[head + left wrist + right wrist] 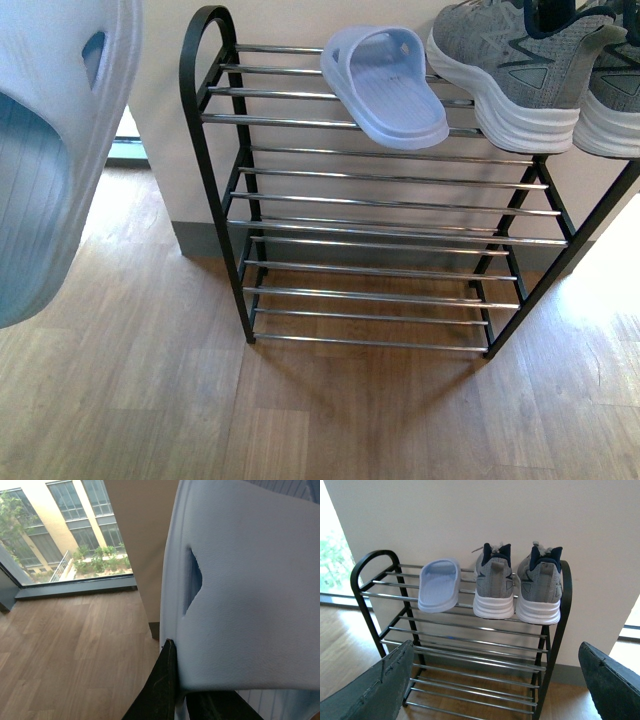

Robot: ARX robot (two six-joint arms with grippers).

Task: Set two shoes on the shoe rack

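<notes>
Sitting side by side at upper right of the front frame, two grey sneakers [540,75] occupy the shoe rack's [380,235] top tier beside a pale blue slide [385,85]. Left gripper [179,680] is clamped on a second blue slide [250,590]; right gripper [495,680] is spread wide, holding nothing.

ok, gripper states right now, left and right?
Left gripper: shut on the light blue slipper, lifted off the floor.
Right gripper: open, holding nothing, facing the shoe rack.
</notes>
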